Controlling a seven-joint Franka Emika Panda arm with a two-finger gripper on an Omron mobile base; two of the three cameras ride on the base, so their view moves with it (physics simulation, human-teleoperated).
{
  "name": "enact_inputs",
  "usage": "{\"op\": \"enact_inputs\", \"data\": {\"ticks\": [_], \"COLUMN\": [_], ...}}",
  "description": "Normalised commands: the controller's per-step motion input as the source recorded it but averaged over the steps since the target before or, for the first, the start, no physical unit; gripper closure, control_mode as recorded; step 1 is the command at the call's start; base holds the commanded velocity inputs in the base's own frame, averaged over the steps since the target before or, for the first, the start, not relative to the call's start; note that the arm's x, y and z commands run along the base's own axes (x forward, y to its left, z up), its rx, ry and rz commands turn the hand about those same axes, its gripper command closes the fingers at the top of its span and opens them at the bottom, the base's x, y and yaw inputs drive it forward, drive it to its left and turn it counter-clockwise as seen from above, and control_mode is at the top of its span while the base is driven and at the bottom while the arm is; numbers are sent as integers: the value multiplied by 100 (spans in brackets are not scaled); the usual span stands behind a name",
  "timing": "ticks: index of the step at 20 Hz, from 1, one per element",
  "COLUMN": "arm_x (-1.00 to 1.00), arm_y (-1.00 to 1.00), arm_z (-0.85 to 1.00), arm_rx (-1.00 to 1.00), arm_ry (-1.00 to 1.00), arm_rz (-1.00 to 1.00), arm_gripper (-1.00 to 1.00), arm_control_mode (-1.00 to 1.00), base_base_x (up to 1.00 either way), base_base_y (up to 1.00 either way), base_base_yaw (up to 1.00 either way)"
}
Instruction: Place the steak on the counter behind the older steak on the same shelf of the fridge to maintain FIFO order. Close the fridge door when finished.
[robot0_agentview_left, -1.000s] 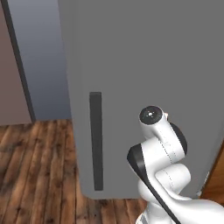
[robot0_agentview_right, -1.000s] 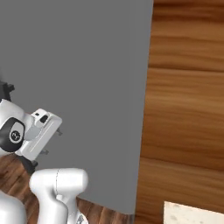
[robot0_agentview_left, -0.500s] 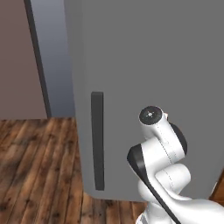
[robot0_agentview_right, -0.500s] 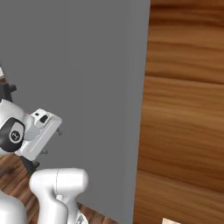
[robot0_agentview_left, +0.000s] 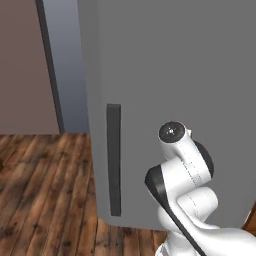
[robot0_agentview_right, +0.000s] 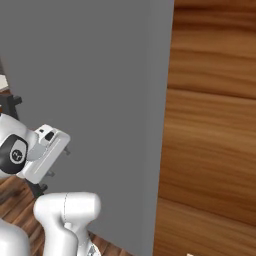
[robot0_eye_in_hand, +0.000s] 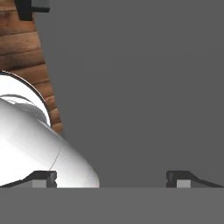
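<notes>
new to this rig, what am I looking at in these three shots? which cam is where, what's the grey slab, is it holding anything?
It is a rendered kitchen. The white jointed machine is a robot arm on a base that can drive. Two cameras ride on the base behind the arm, one to its left and one to its right. The third sits on the hand and looks along the gripper, whose two dark fingertips stand wide apart with nothing between them, so it holds nothing. The grey slab is the fridge door, shut, with a dark vertical bar handle. Brown wooden cabinets stand beside it, over a plank floor. No steak is visible.
</notes>
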Motion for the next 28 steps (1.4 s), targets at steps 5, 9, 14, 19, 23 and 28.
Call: {"op": "enact_inputs", "data": {"ticks": [5, 9, 14, 19, 23, 28], "arm_x": [0, 0, 28, 58, 55, 45], "arm_y": [0, 0, -17, -7, 0, 0], "arm_z": [0, 0, -22, -22, -17, -14], "arm_rx": [0, 0, 6, 5, 2, 1], "arm_ry": [0, 0, -8, -13, -15, -13], "arm_rz": [0, 0, 1, -1, -7, -10], "arm_gripper": [-100, -100, -100, -100, -100, -100], "arm_control_mode": [100, 100, -100, -100, -100, -100], "base_base_x": [8, 7, 0, 0, 0, 0], "base_base_y": [-8, -8, 0, 0, 0, 0], "base_base_yaw": [3, 3, 0, 0, 0, 0]}}
